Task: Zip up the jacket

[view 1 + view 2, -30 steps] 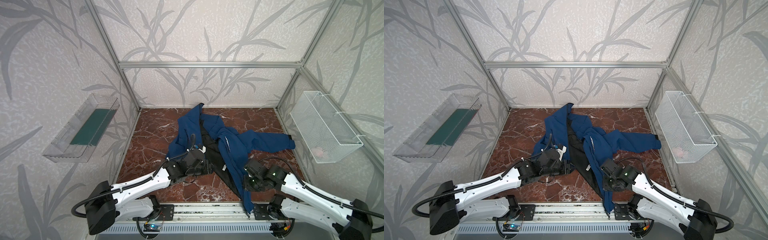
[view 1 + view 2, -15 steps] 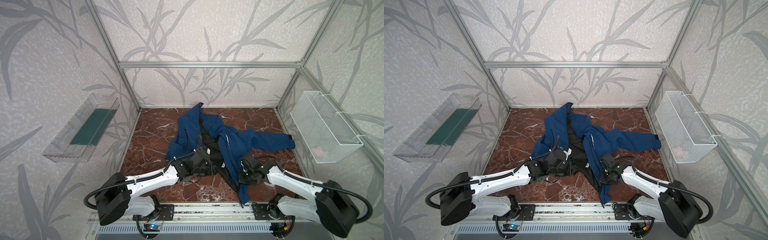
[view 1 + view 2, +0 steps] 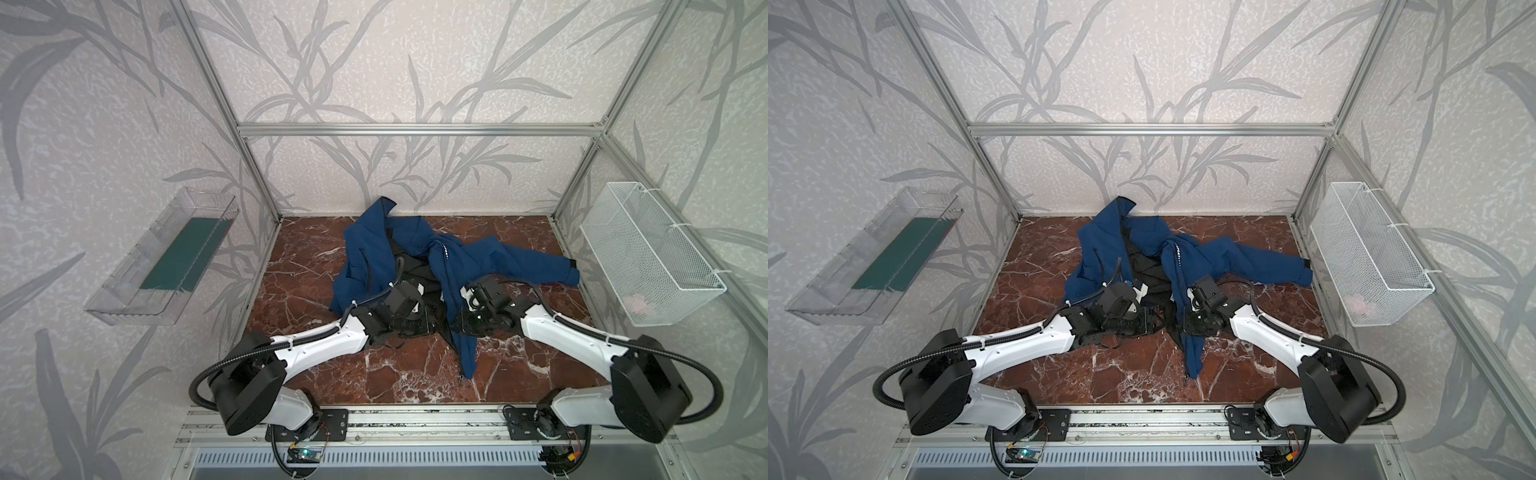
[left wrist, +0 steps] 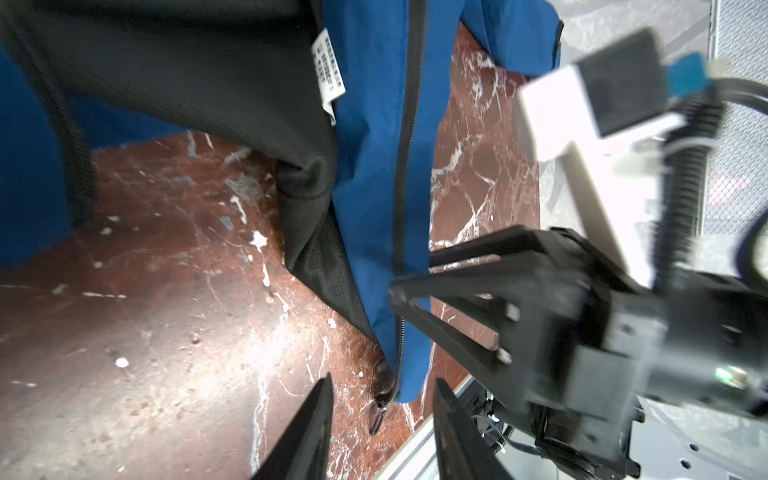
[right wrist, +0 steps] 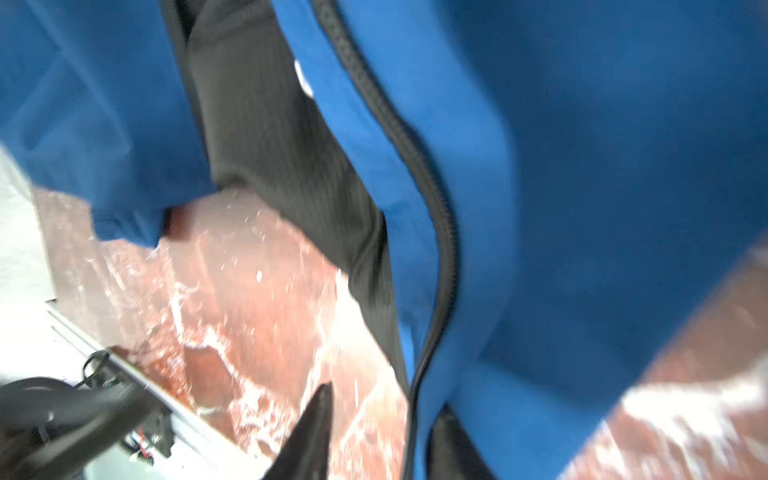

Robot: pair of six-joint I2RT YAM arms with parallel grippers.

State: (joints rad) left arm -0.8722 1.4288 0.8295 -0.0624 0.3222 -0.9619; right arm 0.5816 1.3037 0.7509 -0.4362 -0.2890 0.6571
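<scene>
A red-brown marble-patterned tabletop (image 3: 395,374) holds a navy jacket (image 3: 453,266), unzipped, with its black lining showing. Nearest the front, the jacket's narrow lower front edge trails toward the rail and ends in a dark zipper pull (image 4: 380,409) lying on the marble.

The left gripper (image 4: 383,379) sits low just short of that pull. Its jaws are apart and hold nothing.

The right gripper (image 5: 384,401) has its jaws partly open on either side of the jacket's zipper edge, not pinching it.

A white care label (image 4: 328,70) is sewn inside the lining, its print too blurred to read. Small white lettering (image 3: 445,252) on the chest reads "SPORT".

On the right wall hangs a white wire basket (image 3: 648,257) with a small pinkish object (image 3: 636,303) in its near end, too unclear to name. On the left wall, a clear plastic tray (image 3: 124,307) holds a flat dark green sheet (image 3: 187,253).

Farthest back, the jacket's collar leans on the rear wall.
</scene>
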